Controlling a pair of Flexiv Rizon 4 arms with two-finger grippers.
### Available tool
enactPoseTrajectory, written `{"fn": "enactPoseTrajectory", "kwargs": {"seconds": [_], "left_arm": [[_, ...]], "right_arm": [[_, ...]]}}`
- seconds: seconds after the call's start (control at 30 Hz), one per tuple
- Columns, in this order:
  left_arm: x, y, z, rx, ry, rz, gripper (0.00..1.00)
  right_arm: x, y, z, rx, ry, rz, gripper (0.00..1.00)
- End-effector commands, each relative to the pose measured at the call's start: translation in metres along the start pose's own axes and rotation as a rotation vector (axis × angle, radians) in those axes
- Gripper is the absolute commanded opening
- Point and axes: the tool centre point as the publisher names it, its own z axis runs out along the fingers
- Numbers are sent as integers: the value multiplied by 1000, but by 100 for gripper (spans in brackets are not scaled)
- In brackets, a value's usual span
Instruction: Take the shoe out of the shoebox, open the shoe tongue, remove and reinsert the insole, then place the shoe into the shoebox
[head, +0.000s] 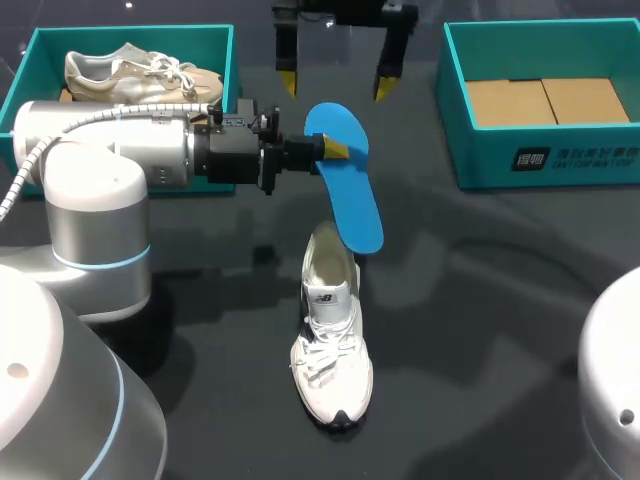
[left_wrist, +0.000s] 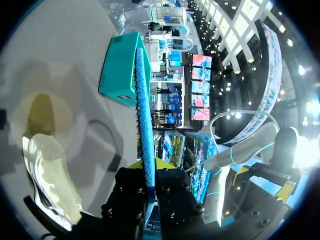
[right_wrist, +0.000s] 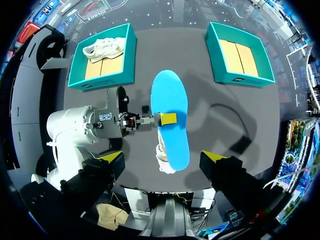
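Observation:
My left gripper (head: 336, 150) is shut on the edge of a blue insole (head: 346, 178) and holds it in the air above the heel of a white shoe (head: 331, 345). That shoe lies on the dark table, toe towards the front. In the left wrist view the insole (left_wrist: 143, 115) stands edge-on between the yellow tips, with the shoe (left_wrist: 47, 170) below and to one side. My right gripper (head: 337, 78) hangs open at the back, above the insole (right_wrist: 170, 115) and apart from it. The right wrist view looks straight down on the insole and the shoe (right_wrist: 163, 159).
A teal shoebox (head: 225, 60) at the back left holds a second, beige shoe (head: 135, 75). Another teal shoebox (head: 455, 110) at the back right shows only its cardboard floor. My left arm's body (head: 100, 160) lies across the left side of the table.

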Motion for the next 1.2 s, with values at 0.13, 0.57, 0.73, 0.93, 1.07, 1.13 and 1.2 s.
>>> {"fn": "enactPoseTrajectory", "kwargs": {"seconds": [0.13,0.57,0.73,0.93,1.07,1.13,1.2], "left_arm": [[0,0,1,1,-2,1,0],[0,0,1,1,-2,1,0],[0,0,1,1,-2,1,0],[0,0,1,1,-2,1,0],[0,0,1,1,-2,1,0],[0,0,1,1,-2,1,0],[0,0,1,1,-2,1,0]], "right_arm": [[-26,-1,-9,2,113,15,100],[-74,-4,-17,-23,374,54,100],[-84,-9,-15,-43,472,44,100],[-92,-11,-9,-55,585,62,100],[-95,-13,-3,-64,645,71,100],[-97,-13,0,-60,673,79,100],[-97,-12,3,-48,694,95,100]]}}
